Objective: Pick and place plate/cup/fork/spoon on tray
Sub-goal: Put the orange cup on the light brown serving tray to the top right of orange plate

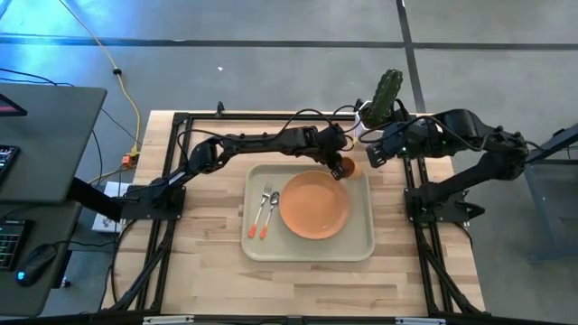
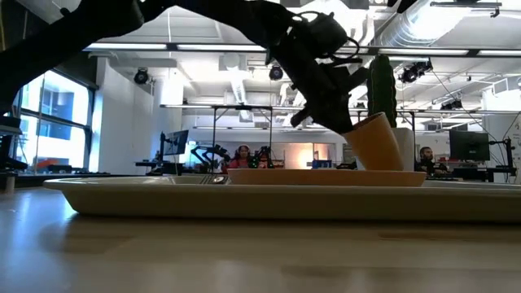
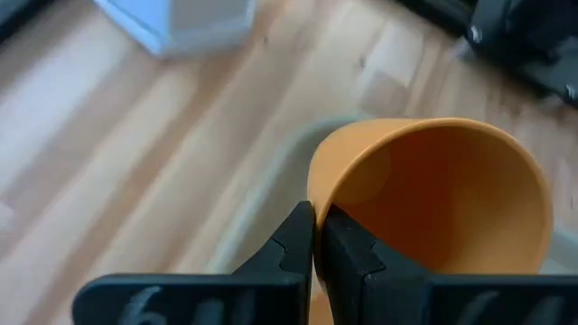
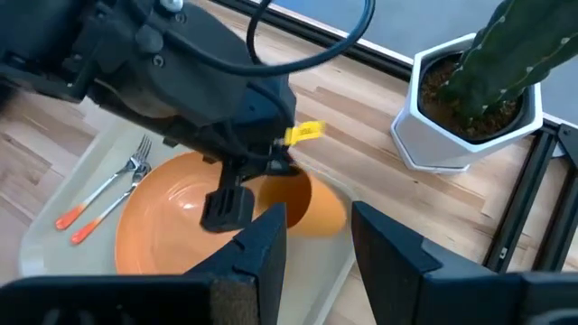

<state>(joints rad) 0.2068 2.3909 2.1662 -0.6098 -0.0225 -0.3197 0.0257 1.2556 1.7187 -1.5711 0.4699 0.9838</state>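
Observation:
The beige tray [image 1: 361, 246] lies mid-table. The orange plate [image 1: 313, 205] rests on it, and the fork [image 1: 262, 210] and spoon [image 1: 272, 213] lie side by side on its left part. My left gripper [image 1: 339, 162] is shut on the orange cup [image 1: 348, 167] over the tray's far right corner. In the low view the cup [image 2: 376, 142] is tilted and its lower end is hidden behind the plate's rim [image 2: 326, 177]. My right gripper [image 4: 316, 257] is open and empty just right of the cup [image 4: 307, 206]. My left gripper pinches the cup's wall at the rim [image 3: 312, 185], one finger [image 3: 357, 257] inside the cup and one [image 3: 293, 248] outside. The fingers come slanting down from the table's left. The cup hangs tilted below them; whether its lower end touches the tray I cannot tell.
A white pot with a green cactus [image 1: 384, 95] stands at the far edge, just behind my right gripper; it also shows in the right wrist view [image 4: 470, 99]. Bare wood lies left and near of the tray.

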